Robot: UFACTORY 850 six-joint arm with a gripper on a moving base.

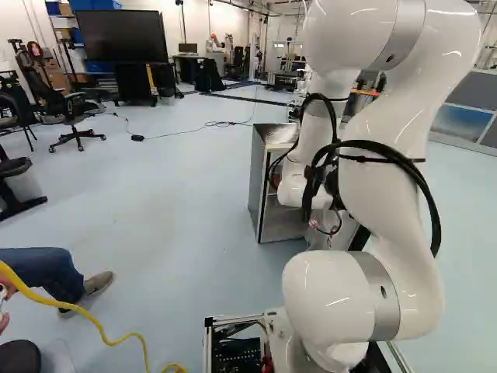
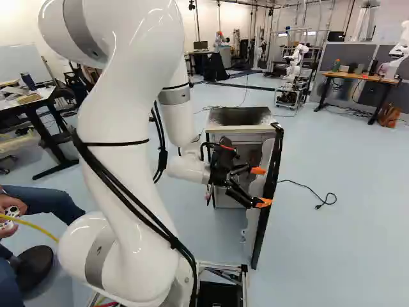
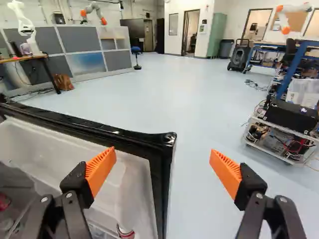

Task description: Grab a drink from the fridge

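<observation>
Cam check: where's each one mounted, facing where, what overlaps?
Left base view: behind the arm, to its left, facing ahead and down; arm right of middle, fridge partly behind it.
Right base view: behind-right, facing ahead and down; arm left of middle, gripper by the open fridge door.
Wrist view: on the wrist, looking along the gripper past the door's corner; both fingers show, open.
Shared: arm and fridge in both base views; gripper and door in right base and wrist.
</observation>
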